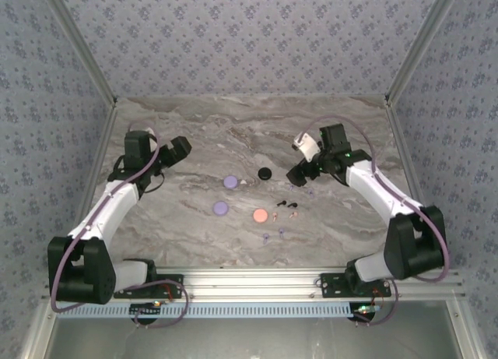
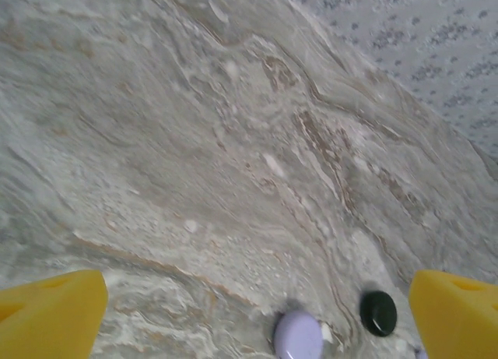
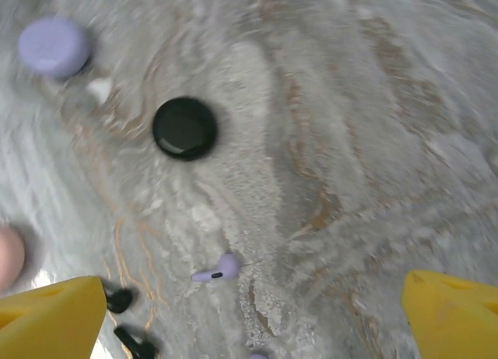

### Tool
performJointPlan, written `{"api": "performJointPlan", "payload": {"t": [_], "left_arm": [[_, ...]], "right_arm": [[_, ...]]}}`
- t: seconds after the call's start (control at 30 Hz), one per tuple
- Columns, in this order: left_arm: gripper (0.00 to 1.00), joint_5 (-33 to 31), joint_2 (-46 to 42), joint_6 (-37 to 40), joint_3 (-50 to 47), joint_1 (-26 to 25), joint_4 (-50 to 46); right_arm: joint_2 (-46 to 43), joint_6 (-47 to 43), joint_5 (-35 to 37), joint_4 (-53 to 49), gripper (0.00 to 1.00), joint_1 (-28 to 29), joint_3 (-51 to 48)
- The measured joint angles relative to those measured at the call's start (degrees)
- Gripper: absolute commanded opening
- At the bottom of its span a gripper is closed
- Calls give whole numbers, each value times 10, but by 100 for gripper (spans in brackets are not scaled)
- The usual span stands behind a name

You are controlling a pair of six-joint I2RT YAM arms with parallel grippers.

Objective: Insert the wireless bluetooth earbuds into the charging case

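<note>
Over the marble table point(image 1: 350, 125), left gripper point(image 1: 179, 149) and right gripper point(image 1: 299, 172) are both hanging wide open, holding nothing; earbuds point(image 3: 220, 269) are lying loose.

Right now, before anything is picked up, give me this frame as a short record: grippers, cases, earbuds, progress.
left gripper: open, empty, above the grey marble table
right gripper: open, empty, small lilac stemmed earbud lying ahead between its fingers
cases: glossy black round case, far lilac round case, near lilac round case, pink round case; all apart
earbuds: loose on the table, a small black stemmed earbud among them
progress: no earbud seen in a case
</note>
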Motion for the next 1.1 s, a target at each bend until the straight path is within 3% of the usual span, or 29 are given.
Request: {"api": "performJointPlan", "payload": {"t": [0.2,0.4,0.63,1.1], "left_arm": [[99,6,-17,-17,-30,-4,-12],[99,3,-43,-21,-35,-4,-33],[99,-13,-46,-11,-35,-4,-61],[99,-33,-43,-2,-35,-4,-76]], "right_arm": [[119,-217,-35,-101,100,23,126],[215,-324,-18,-125,100,58,213],[309,-400,8,-134,99,97,280],[393,-463,38,-169,84,117,348]]}}
